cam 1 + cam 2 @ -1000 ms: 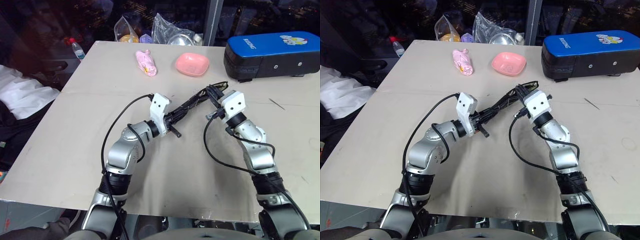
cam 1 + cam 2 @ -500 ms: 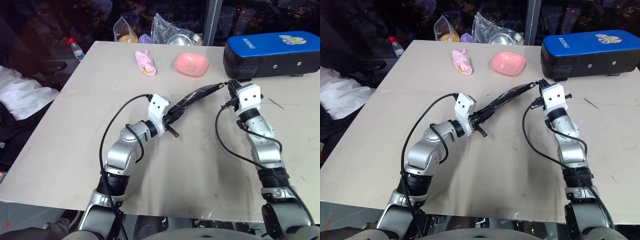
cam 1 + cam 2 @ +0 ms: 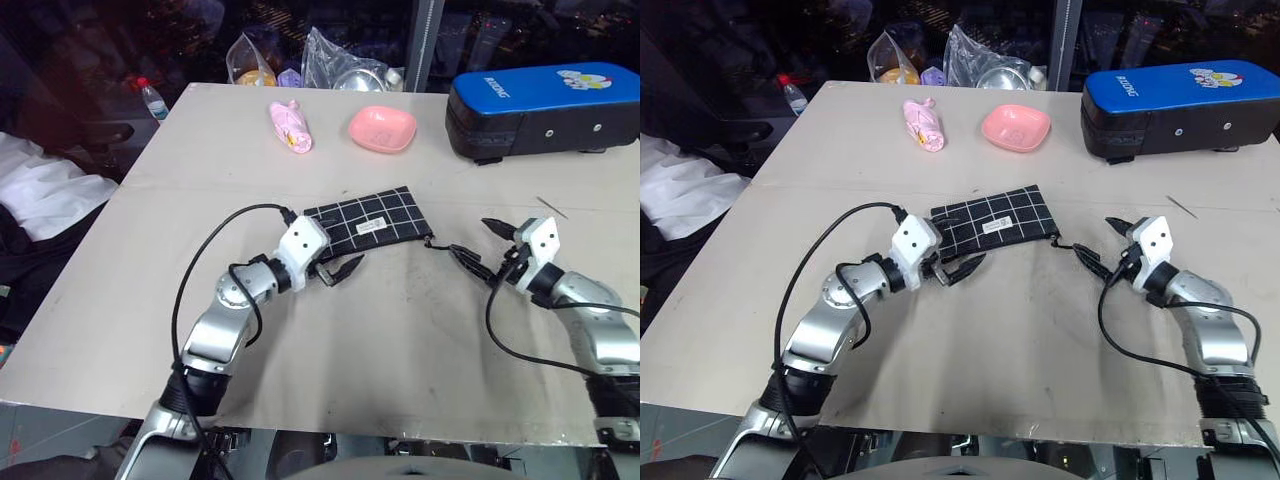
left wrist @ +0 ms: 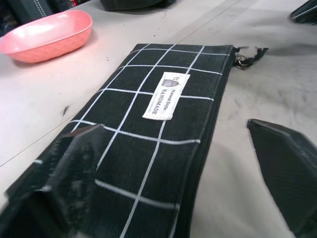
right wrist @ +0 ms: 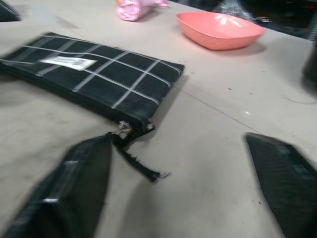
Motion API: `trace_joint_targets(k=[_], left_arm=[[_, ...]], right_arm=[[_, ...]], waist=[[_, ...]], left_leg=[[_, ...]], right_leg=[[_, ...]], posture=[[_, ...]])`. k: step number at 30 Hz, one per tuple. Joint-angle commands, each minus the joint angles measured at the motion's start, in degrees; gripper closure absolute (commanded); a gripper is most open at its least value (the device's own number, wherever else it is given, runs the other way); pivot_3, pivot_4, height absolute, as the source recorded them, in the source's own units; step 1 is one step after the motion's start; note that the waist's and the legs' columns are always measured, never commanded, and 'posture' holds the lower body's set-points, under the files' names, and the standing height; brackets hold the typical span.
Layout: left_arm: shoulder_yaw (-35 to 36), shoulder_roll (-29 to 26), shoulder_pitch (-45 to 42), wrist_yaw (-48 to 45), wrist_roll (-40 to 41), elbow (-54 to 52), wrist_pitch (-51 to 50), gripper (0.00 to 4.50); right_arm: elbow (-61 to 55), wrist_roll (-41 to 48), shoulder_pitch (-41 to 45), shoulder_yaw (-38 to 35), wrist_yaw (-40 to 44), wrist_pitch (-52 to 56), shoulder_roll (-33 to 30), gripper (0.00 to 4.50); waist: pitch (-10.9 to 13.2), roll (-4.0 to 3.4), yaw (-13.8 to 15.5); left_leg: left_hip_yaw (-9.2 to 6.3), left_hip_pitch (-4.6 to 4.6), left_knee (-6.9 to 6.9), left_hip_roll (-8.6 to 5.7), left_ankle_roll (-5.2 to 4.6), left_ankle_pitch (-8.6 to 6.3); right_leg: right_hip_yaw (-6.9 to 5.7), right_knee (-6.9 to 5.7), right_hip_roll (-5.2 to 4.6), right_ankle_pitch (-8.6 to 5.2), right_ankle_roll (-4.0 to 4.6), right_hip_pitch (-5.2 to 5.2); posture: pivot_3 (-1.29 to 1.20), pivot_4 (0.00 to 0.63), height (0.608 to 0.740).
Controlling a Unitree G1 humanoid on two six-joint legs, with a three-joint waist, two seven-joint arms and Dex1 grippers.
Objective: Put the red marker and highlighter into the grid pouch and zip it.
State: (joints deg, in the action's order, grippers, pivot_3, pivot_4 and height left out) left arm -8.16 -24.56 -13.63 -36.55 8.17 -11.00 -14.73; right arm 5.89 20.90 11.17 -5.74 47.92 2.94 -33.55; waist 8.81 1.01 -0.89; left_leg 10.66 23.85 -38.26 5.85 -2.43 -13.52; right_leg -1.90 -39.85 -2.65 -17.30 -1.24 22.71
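Bottle: small clear one with a red cap (image 3: 154,98), sat off the far left corner of the bench (image 3: 120,300).

Left hand (image 3: 333,262): fingers were spread wide and it held nothing. In the left wrist view one finger (image 4: 64,168) lay over the near end of the grid pouch (image 3: 370,218), pretty much on the fabric, while the other hung over bare bench just past the zipper edge. Can't say for sure it was pressing down.

Grid pouch: lay flat mid-bench between the two hands, slightly angled, white label (image 4: 166,95) facing up. It looked zipped along the near edge as far as I could tell. The marker and highlighter weren't anywhere loose on the bench, so no idea from this alone where they sat.

Pink wrapped thing (image 3: 291,126): far side of the bench, well apart from the pouch.

Pink bowl (image 3: 383,128): just right of that, also far back.

Zipper pull (image 5: 136,158): a short black strap trailing off the pouch's right corner onto the bench.

Right hand (image 3: 486,246): also wide open and empty, pointing toward the pouch's right end. One finger (image 5: 64,193) was right next to the pull, not gripping it.

Blue-and-black case (image 3: 545,108): far right corner, well clear of everything.
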Motion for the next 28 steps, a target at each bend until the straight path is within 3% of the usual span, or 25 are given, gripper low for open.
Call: trace_joint_targets(k=[1,10,14,28], left_arm=[[4.1,-1.0,5.3,-0.8,5.2,-8.0,-3.2,0.0],[15.3,-1.3,23.3,2.2,11.4,-15.9,-5.5,0.0],[16.0,-2.0,29.1,1.2,11.4,-17.2,-4.5,0.0],[12.5,-3.1,27.1,-1.1,8.9,-13.3,0.9,0.0]], right_arm=[[0.3,2.5,-1.8,-2.6,6.6,-0.6,-3.3,0.07],[5.1,4.0,-5.7,-5.5,15.7,-0.3,-8.9,0.07],[5.1,3.7,-9.6,-6.7,16.5,-1.2,-9.3,0.07],[-4.0,8.0,-23.7,-13.6,11.9,-6.6,-1.0,0.07]], waist=[[0.0,0.0,0.0],[0.0,0.01,0.1],[0.0,0.01,0.2],[0.0,-0.03,0.1]], left_leg=[[0.0,0.0,0.01,0.01,0.0,0.0],[-0.06,-0.03,0.01,0.03,-0.01,-0.01],[-0.11,-0.01,0.04,0.01,-0.03,-0.02],[-0.13,-0.01,0.07,0.01,-0.23,-0.16]], right_leg=[[0.02,0.01,-0.01,0.0,0.0,0.0],[0.01,0.03,-0.23,-0.01,0.03,-0.04],[-0.05,0.07,-0.29,-0.02,0.04,-0.04],[-0.07,0.08,-0.37,-0.03,0.07,-0.05]], posture=[[0.0,0.15,0.725],[0.0,0.15,0.725],[0.0,0.15,0.725],[0.0,0.15,0.725]])
